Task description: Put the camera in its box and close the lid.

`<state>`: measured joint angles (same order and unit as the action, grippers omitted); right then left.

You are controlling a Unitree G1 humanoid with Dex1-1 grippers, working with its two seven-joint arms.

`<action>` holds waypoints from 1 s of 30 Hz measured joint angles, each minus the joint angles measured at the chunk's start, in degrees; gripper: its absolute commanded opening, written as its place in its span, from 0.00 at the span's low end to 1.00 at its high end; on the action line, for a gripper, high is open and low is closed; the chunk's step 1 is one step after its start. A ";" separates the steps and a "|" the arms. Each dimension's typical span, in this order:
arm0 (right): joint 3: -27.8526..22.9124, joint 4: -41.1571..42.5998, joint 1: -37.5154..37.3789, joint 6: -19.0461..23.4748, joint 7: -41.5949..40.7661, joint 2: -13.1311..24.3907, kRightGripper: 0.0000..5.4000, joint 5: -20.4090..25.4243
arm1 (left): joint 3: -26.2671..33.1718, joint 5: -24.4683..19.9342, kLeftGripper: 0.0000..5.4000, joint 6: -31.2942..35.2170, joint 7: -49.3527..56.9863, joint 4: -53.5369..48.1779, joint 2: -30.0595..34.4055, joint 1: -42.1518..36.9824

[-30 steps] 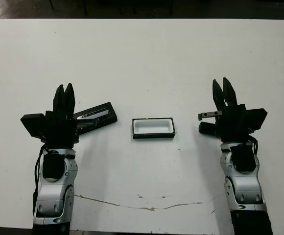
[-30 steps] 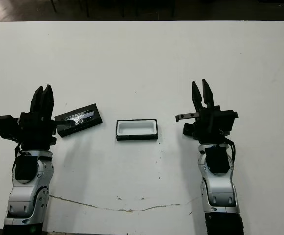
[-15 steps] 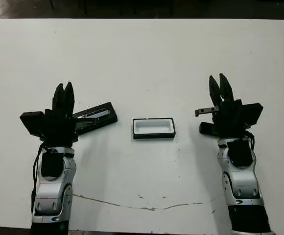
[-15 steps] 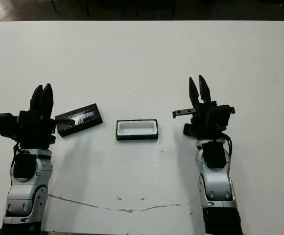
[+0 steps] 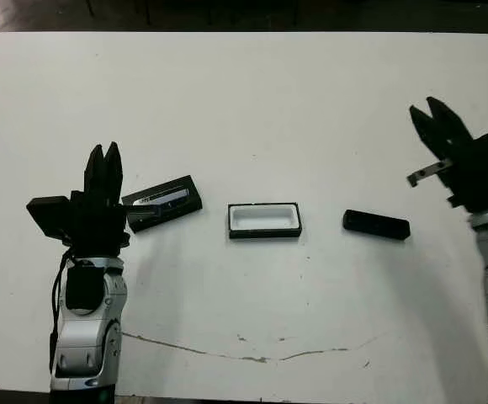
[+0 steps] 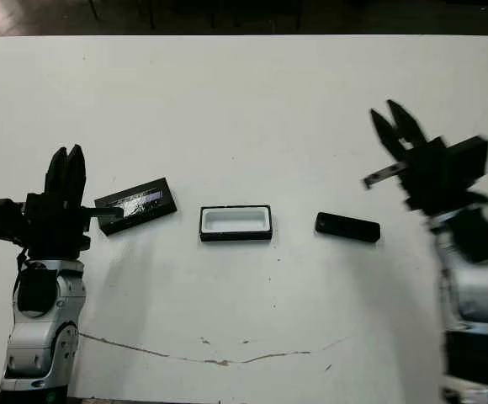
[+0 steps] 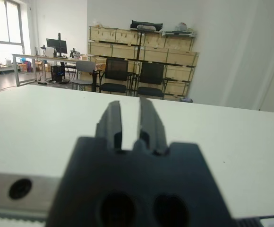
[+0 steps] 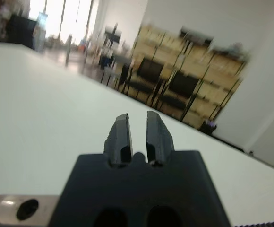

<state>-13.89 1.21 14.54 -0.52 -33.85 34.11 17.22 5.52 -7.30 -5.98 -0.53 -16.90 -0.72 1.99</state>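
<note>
The camera (image 5: 376, 225), a slim black bar, lies flat on the white table just right of the box (image 5: 263, 234), a shallow black tray with a white lining that sits open at the centre. The lid (image 5: 161, 202), flat and black with a silvery strip, lies tilted left of the box. My left gripper (image 5: 103, 152) hovers just left of the lid, its fingers a narrow gap apart and holding nothing. My right gripper (image 5: 424, 108) is raised at the far right, well beyond the camera, open and holding nothing. Both wrist views show only fingers (image 7: 112, 120) over bare table.
The white table (image 5: 252, 101) stretches far beyond the objects, with dark floor past its far edge. A thin crack-like mark (image 5: 252, 358) runs along the near side. Chairs and shelves (image 7: 141, 52) stand beyond the table in the left wrist view.
My right arm has swung right and away from the box, uncovering the camera that lay under it. My left arm has shifted slightly left. Box and lid have not moved.
</note>
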 measured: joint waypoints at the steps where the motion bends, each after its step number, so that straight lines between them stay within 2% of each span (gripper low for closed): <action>1: -0.10 -0.67 0.31 1.47 -2.10 1.79 0.00 0.43 | -0.04 -0.17 0.00 0.00 -0.02 -0.08 -0.01 0.05; 6: 1.49 -2.89 2.11 9.90 -11.98 8.79 0.14 2.34 | -0.42 -0.43 0.00 0.00 -0.45 -0.16 -0.01 0.29; 10: 3.58 -6.86 5.02 13.59 -19.07 9.96 0.31 4.23 | -0.82 -0.39 0.00 -0.05 -0.45 -0.12 -0.02 0.42; 18: 9.74 -24.11 13.87 12.12 -38.58 10.24 0.63 4.16 | -0.83 -0.47 0.00 -0.08 -0.47 -0.17 0.01 0.86; 24: 13.38 -35.05 19.29 7.74 -48.34 10.53 0.87 0.61 | -0.80 -0.56 0.00 -0.05 -0.49 -0.32 0.06 1.58; 27: 15.26 -38.69 21.36 6.61 -50.00 10.87 1.00 -2.55 | -0.81 -0.54 0.00 -0.05 -0.50 -0.32 0.10 1.62; 30: 16.25 -40.41 22.26 6.28 -49.65 11.05 1.00 -5.15 | -0.84 -0.69 0.00 0.02 -0.58 -0.32 0.10 1.62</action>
<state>2.36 -39.20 36.80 5.76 -83.50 45.16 12.07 4.68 -7.98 -5.96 -1.11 -17.22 -0.62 3.62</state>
